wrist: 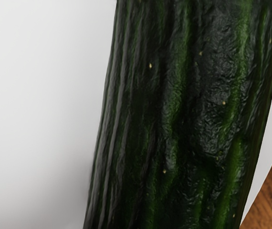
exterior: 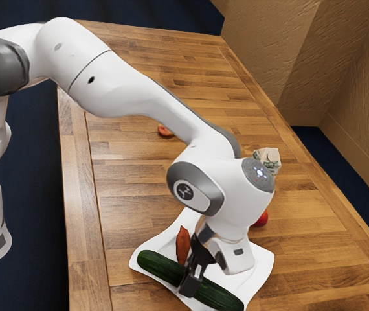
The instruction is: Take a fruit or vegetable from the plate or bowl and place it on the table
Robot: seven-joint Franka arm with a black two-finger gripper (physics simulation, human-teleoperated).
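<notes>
Green cucumber, pale-specked in wrist view, gripper in exterior view

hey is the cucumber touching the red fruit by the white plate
Apart: the exterior view shows part of the plate between the cucumber and the red fruit.

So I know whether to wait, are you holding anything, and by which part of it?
I can't tell: my gripper is down at the cucumber, near the middle of its length, but whether it grips it is unclear.
</notes>
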